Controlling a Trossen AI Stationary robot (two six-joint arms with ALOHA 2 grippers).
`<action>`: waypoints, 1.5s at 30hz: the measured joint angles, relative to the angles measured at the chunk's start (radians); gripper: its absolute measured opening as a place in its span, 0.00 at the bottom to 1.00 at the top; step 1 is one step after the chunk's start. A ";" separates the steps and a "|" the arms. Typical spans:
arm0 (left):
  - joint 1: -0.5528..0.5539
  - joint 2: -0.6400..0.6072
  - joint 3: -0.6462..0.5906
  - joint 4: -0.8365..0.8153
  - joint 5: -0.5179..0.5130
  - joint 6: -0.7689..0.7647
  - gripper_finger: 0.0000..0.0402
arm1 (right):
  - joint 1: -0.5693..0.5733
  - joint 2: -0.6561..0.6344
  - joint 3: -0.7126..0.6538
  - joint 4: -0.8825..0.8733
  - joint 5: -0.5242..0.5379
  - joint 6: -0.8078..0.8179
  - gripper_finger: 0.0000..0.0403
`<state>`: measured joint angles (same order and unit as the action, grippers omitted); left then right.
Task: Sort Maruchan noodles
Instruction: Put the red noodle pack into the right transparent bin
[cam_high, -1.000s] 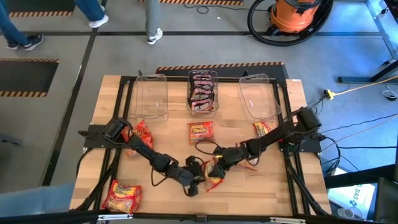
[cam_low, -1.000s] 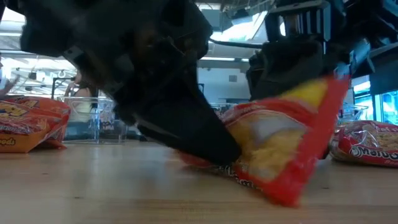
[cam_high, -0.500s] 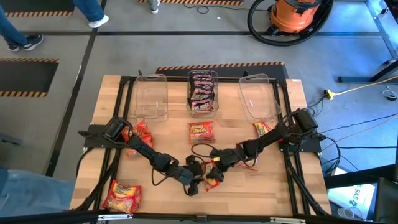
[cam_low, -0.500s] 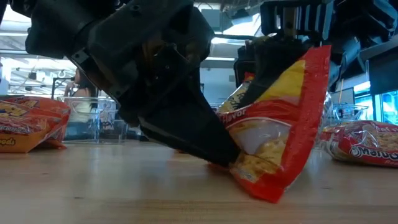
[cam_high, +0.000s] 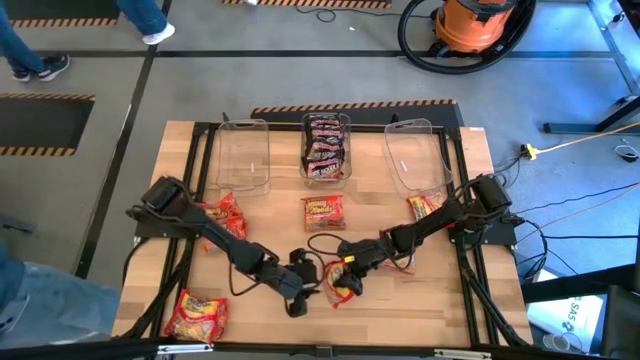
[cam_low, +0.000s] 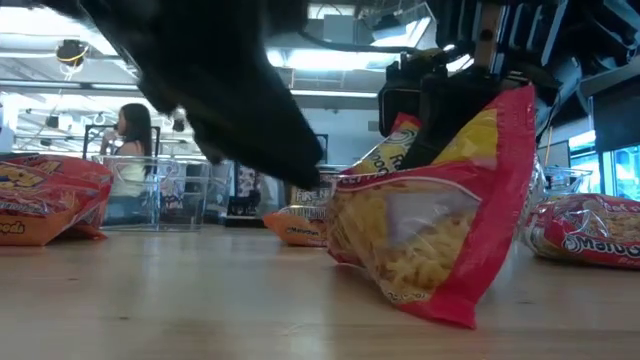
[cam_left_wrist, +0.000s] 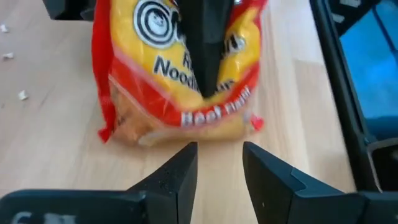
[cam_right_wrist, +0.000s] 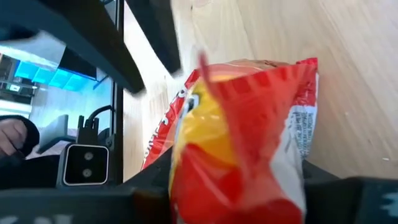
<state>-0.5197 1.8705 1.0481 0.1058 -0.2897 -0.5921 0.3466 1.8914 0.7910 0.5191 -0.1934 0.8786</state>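
Low view shows the right gripper (cam_low: 440, 110) jaws pinching a standing packet (cam_low: 430, 225); left wrist shows left gripper (cam_left_wrist: 217, 165) jaws spread, empty.

- On the red-and-yellow noodle packet (cam_left_wrist: 177, 74) before your left wrist camera you can read "Noodle" and "Beef Flavor"; other print on it is unreadable.

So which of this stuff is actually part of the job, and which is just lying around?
Job: the noodle packet in the right tool; loose noodle packets on the table; dark packets already in the middle clear bin.
Lying about: orange shop vacuum; yellow cable.
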 joint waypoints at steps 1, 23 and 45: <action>-0.005 -0.016 0.000 -0.024 0.000 0.000 0.30 | 0.000 -0.004 0.000 -0.004 -0.004 -0.010 0.35; -0.072 -0.083 0.000 -0.105 -0.068 0.021 0.30 | -0.035 -0.511 -0.001 -0.572 0.151 -0.390 0.31; -0.068 -0.081 -0.002 -0.094 -0.093 0.044 0.30 | -0.219 -0.697 0.206 -1.372 0.545 -0.705 0.31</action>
<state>-0.5873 1.7897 1.0466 0.0121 -0.3824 -0.5483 0.1278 1.1946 0.9974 -0.8529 0.3517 0.1740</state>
